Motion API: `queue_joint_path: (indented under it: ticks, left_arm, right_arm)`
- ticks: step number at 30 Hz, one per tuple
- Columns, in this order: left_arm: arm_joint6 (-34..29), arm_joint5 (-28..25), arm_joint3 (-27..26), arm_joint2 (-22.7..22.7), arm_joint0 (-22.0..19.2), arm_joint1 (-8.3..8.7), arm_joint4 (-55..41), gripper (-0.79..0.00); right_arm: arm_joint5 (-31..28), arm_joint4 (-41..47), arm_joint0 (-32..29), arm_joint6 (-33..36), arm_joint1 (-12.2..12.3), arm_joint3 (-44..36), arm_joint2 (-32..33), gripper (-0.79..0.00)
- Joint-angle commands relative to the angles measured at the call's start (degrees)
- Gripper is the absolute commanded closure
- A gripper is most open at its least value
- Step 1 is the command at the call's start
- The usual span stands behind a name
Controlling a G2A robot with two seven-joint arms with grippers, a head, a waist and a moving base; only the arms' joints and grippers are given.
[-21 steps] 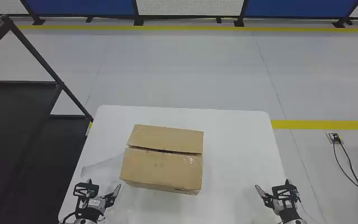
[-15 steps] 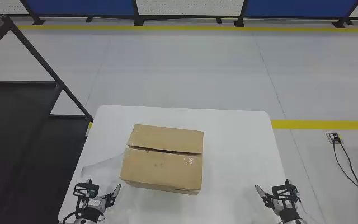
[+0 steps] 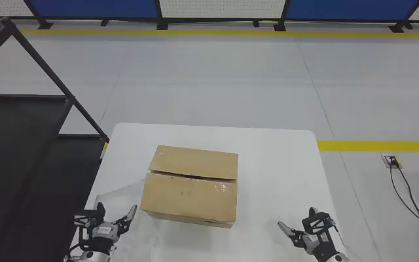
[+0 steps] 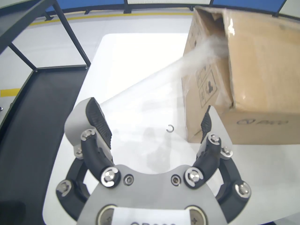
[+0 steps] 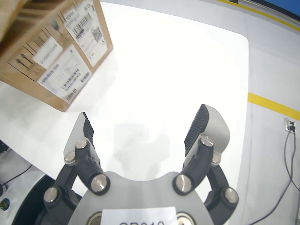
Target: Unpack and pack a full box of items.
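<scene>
Between left tool and right tool, farther back, sits the box.

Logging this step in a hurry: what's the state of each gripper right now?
Left gripper: jaws open, holding nothing, beside the brown cardboard box.
Right gripper: jaws open, holding nothing.

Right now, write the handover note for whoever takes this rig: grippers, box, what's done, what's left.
Left gripper: open, empty, low over the table beside one end of the box.
Right gripper: open, empty, over the table near its front edge, apart from the box.
Box: mid-table, top flaps closed. A clear tape strip trails from its end onto the table.
Done: nothing unpacked.
Left: open the flaps, unpack the items, repack.
</scene>
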Motion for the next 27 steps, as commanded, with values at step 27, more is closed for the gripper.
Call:
queue_joint_path:
  ticks: [27]
  left_arm:
    - [-7.8, -11.2, 0.2, -6.4, -6.3, 0.23, -21.2, -0.785]
  right_arm:
    - [-1.7, 34.9, 10.8, 20.9, -0.3, -2.6, -3.6, -0.785]
